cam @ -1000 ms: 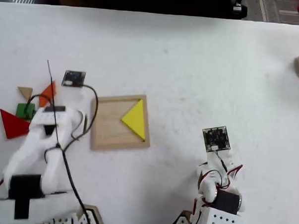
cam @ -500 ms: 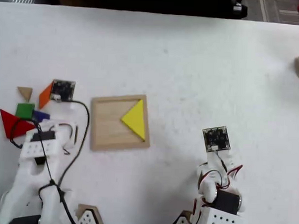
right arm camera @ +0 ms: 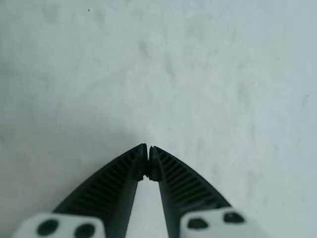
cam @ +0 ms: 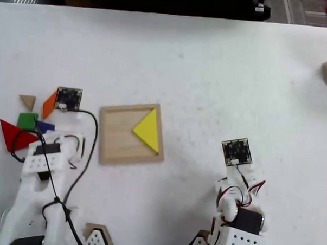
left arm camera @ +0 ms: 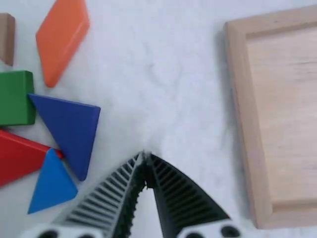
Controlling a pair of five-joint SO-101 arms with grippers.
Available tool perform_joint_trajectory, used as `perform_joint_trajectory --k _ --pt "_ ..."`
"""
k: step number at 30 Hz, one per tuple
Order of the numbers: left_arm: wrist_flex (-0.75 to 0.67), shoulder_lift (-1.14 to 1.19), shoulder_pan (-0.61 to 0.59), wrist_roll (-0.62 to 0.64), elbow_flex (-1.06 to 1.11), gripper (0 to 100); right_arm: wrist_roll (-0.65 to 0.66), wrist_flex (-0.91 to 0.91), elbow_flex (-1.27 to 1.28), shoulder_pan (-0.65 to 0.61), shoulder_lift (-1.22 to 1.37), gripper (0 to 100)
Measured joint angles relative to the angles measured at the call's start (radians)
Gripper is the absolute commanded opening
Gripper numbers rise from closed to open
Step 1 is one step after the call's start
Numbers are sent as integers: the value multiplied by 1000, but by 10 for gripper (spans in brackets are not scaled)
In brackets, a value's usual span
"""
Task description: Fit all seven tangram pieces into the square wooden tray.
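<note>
- My left gripper [left arm camera: 146, 156] is closed with nothing between its fingers, its tips low over the white table [cam: 220, 70].
- It sits between the loose pieces and the square wooden tray [left arm camera: 238, 104], touching neither.
- The piece closest to it is the dark blue triangle [left arm camera: 69, 130], just beside the tips.
- A small blue triangle [left arm camera: 51, 184] and the red triangle [left arm camera: 17, 157] crowd against that dark blue one, and the green square [left arm camera: 15, 97] meets its corner.
- The orange parallelogram [left arm camera: 62, 38] lies apart from that cluster, with the tan triangle [cam: 27, 101] near it.
- One piece is in the tray: the yellow triangle [cam: 148, 131], flat against the tray's right side, with bare wood to its left.
- My right gripper [right arm camera: 148, 149] is also closed and holds nothing, above plain table well to the right of the tray.
</note>
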Motion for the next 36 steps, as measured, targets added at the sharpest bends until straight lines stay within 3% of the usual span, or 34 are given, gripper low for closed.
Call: perform_joint_trajectory --k 24,29,32,36 --pt "0 0 0 -2 0 24 0 0 0 2 0 18" --pt "-100 0 -61 3 0 24 0 0 0 2 0 18" --pt "-158 0 -152 98 0 24 0 0 0 2 0 18" --pt "-118 0 -213 230 -38 24 0 0 0 2 0 18"
